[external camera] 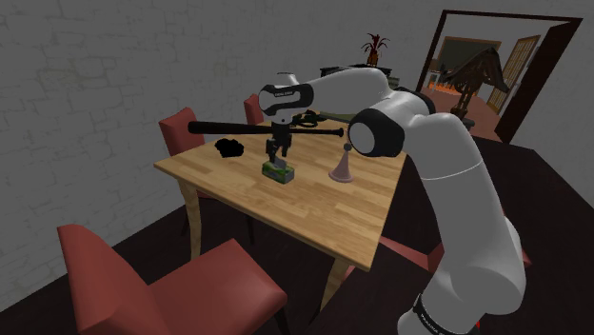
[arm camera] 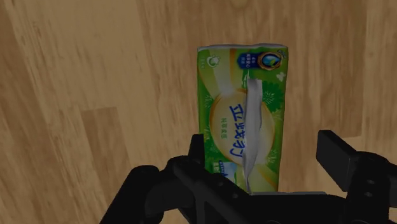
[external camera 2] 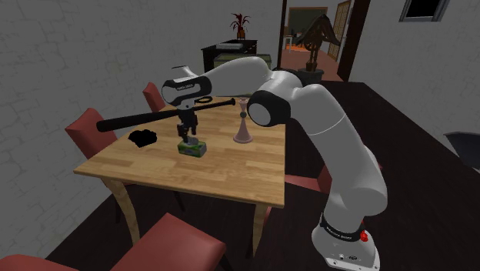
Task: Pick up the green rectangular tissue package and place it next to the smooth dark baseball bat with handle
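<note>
A green rectangular tissue package point(external camera: 279, 172) point(external camera 2: 193, 148) point(arm camera: 245, 114) lies flat on the wooden table point(external camera: 314, 214) point(external camera 2: 223, 173), white tissue showing along its slot. My black gripper point(external camera: 277, 157) point(external camera 2: 187, 137) point(arm camera: 264, 149) is lowered straight over it and open. The fingers straddle one end of the package: one finger point(arm camera: 196, 153) is at its edge, the other point(arm camera: 337, 159) stands apart from it. The dark baseball bat point(external camera: 257, 128) point(external camera 2: 154, 117) stretches along the far side of the table, just behind the package.
A black lump point(external camera: 228, 147) point(external camera 2: 143, 138) lies near the bat's thick end. A pink cone-shaped figure point(external camera: 342, 167) point(external camera 2: 244, 131) stands beside the package. Red chairs point(external camera: 181, 133) point(external camera 2: 88, 131) surround the table. Bare wood lies toward the near edge.
</note>
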Robot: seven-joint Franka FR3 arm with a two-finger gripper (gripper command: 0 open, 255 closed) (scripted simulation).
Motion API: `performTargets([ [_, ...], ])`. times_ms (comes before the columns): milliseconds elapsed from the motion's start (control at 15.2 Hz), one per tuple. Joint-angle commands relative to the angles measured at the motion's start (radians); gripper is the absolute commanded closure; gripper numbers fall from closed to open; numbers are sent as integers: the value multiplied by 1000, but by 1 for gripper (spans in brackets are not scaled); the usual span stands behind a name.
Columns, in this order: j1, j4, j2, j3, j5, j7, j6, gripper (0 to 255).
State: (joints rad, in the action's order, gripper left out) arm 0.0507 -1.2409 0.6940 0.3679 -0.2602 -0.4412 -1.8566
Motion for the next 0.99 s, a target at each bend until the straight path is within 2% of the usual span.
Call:
performTargets([
  [0,0,0,0,0,0,0,0,0],
  [132,0,0,0,0,0,0,0,0],
  [396,-15,115,-9,5,8,11,121,0],
  [924,-15,115,-9,5,8,11,121,0],
])
